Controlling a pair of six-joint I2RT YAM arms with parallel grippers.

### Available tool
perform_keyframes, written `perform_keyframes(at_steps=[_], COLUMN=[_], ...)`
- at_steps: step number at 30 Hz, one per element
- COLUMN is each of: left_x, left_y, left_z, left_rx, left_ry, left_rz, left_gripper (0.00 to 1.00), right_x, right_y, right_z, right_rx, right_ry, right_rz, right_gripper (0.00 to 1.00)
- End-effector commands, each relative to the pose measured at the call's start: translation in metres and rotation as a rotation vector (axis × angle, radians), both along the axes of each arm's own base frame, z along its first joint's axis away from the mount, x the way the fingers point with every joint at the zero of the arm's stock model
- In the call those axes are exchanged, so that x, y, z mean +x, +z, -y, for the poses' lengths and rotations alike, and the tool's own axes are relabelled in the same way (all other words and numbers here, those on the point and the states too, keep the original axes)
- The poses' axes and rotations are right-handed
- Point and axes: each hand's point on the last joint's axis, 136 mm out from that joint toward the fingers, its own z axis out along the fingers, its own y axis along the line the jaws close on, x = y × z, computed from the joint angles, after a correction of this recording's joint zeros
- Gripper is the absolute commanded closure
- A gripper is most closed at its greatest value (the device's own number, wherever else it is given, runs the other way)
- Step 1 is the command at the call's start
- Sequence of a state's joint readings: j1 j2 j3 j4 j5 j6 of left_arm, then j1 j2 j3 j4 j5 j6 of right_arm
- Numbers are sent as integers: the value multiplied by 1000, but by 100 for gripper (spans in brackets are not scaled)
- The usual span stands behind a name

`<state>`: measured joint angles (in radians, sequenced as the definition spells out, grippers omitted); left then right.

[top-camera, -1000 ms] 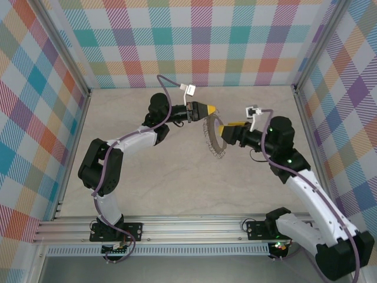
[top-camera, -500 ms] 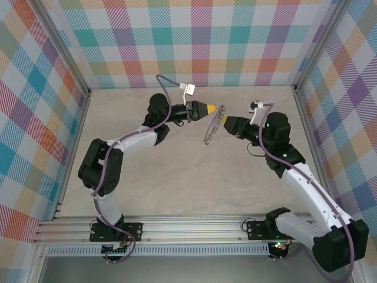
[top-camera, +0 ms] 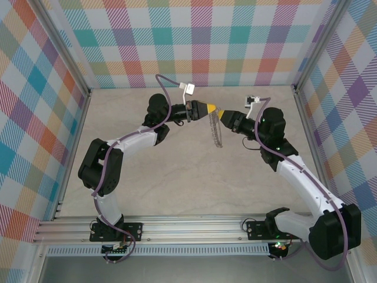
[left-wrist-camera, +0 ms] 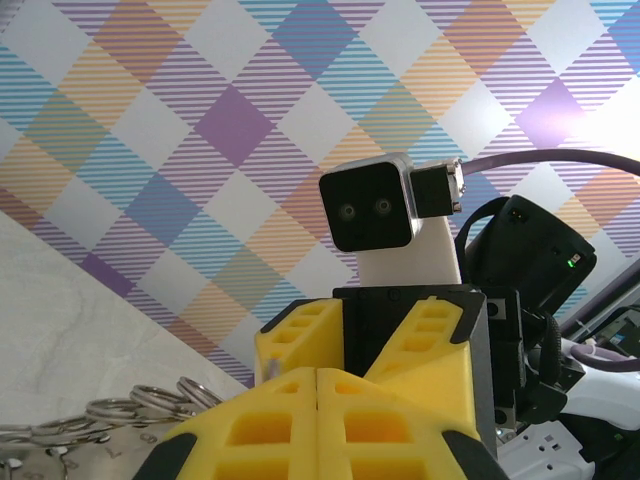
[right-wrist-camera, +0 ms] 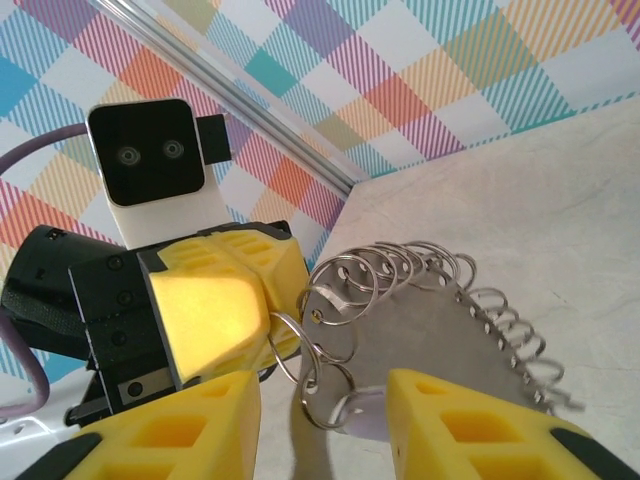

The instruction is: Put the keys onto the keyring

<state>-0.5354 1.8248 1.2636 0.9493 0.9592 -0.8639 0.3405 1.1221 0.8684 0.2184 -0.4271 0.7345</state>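
The keyring (right-wrist-camera: 440,330) is a dull grey metal plate. The wire loops along its rim, from nine round to four o'clock, gleam like polished steel. The key (right-wrist-camera: 365,418) has a smooth lilac head. Left pincer (left-wrist-camera: 318,372) and right pincer (right-wrist-camera: 322,395) are matt yellow plastic. The table (top-camera: 177,177) is matt and faintly veined.

You've got the keyring (top-camera: 215,132) up in the air at far centre, hanging edge-on: grey metal, its rim fringed with small silvery rings. The lilac-headed key (right-wrist-camera: 363,414) sits against one ring.
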Motion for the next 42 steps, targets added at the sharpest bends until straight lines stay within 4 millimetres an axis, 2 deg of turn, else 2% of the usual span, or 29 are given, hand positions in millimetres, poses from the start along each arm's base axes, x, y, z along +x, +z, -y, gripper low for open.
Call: perform_keyframes(at_steps=[1, 8, 19, 25, 32, 38, 42], left_x=[-8, -7, -7, -7, -7, -7, -5], left_y=[11, 9, 9, 9, 9, 10, 8], left_z=[0, 0, 0, 0, 1, 0, 0], left_rx=[-32, -31, -32, -32, -32, -32, -25], left_ry=[-19, -18, -16, -16, -15, -15, -15], left_rz=[56, 53, 52, 51, 51, 52, 48], left_gripper=[100, 100, 100, 100, 100, 100, 100], right_x=[1, 6, 7, 6, 6, 6, 5], right_y=[32, 32, 33, 33, 29, 28, 30], right_z=[-3, -6, -12, -16, -17, -15, -12], right_rx=[55, 66, 85, 93, 93, 73, 38], right_ry=[22, 33, 68, 94, 102, 94, 98], right_rz=[77, 75, 71, 70, 61, 61, 65], right_gripper=[63, 65, 75, 76, 84, 99, 100])
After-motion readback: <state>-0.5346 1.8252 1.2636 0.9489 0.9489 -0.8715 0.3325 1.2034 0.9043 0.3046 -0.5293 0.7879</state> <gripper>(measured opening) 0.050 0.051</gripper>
